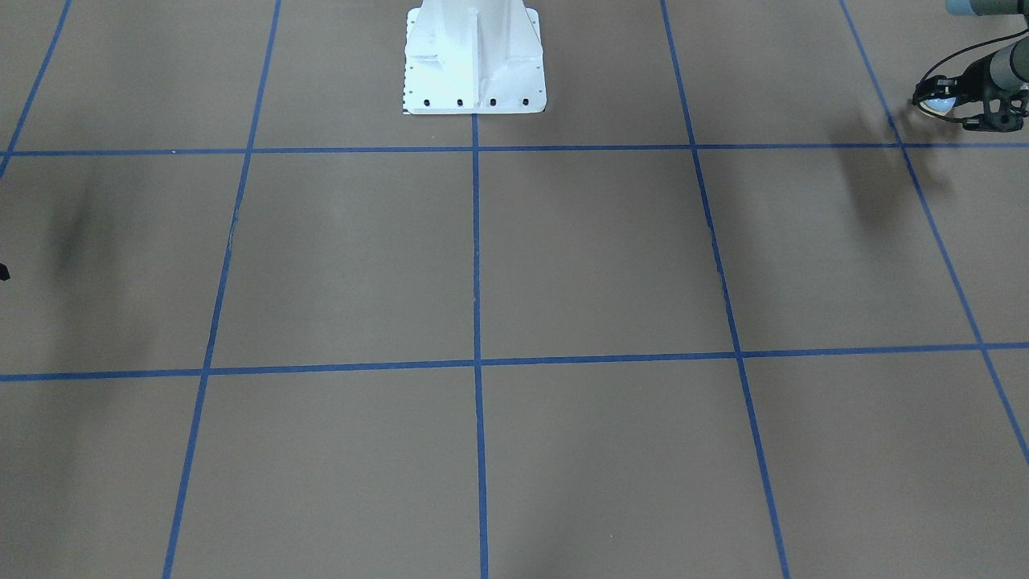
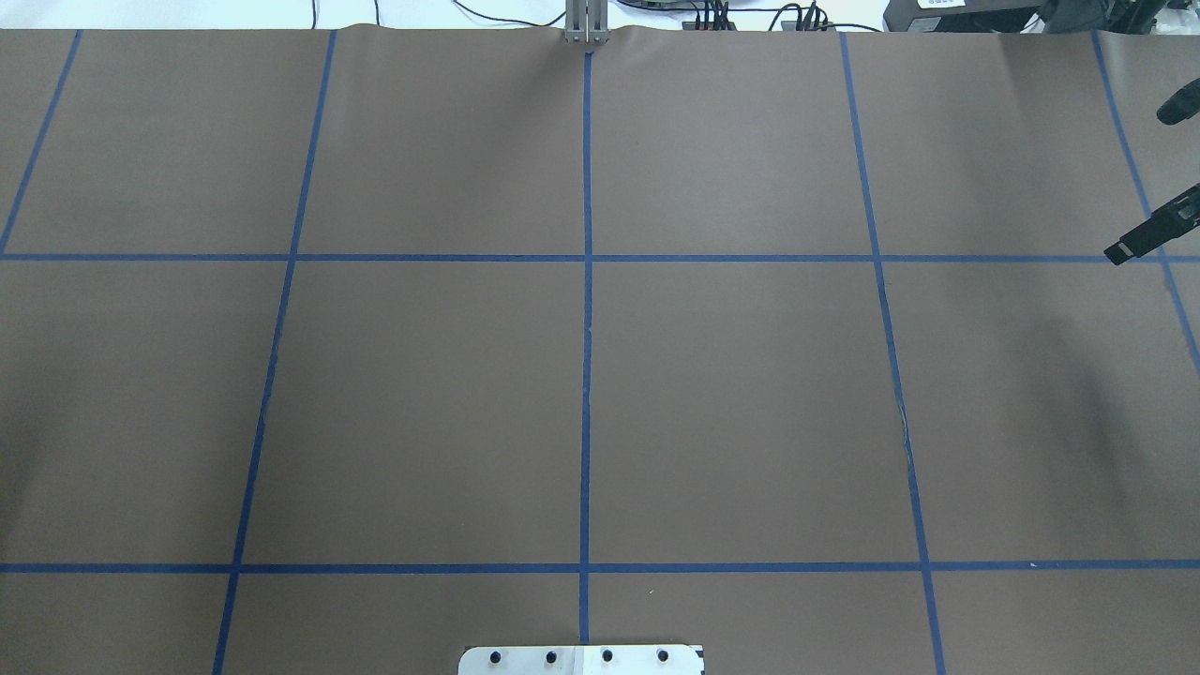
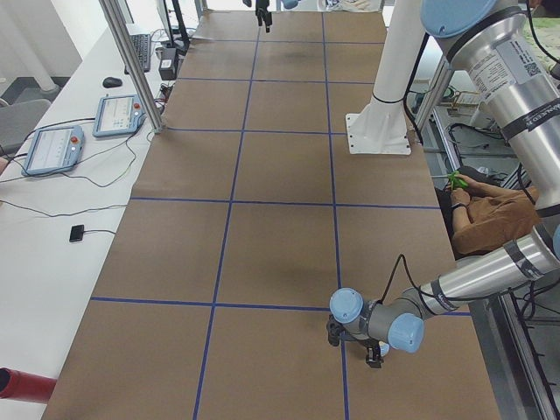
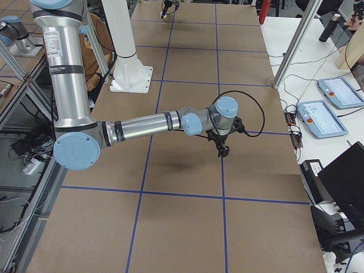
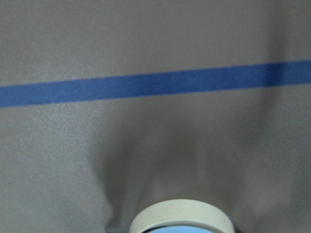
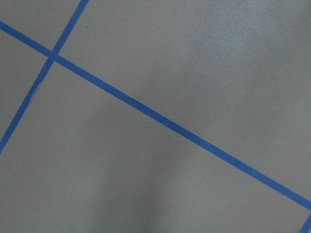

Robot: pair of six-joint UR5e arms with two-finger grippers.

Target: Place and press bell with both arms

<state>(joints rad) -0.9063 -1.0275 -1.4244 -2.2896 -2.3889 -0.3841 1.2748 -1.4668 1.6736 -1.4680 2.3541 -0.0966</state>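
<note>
The bell (image 1: pixel 935 104), light blue with a cream base, sits between the fingers of my left gripper (image 1: pixel 953 103) at the table's left end. The gripper is still wide open and starting to close around it, and the bell rests on the brown surface. Its cream rim shows at the bottom edge of the left wrist view (image 5: pixel 181 217). My left gripper also shows low over the table in the left side view (image 3: pixel 354 343). My right gripper (image 2: pixel 1117 253) shows at the right edge of the overhead view as two separate black bars, open and empty. It hangs above the table in the right side view (image 4: pixel 220 150).
The white pedestal base (image 1: pixel 474 72) stands at the robot's side of the table (image 2: pixel 581 659). Blue tape lines (image 2: pixel 587 281) divide the brown table into squares. Two teach pendants (image 3: pixel 122 114) lie on the side bench. A seated person (image 3: pixel 490 210) is beside the robot.
</note>
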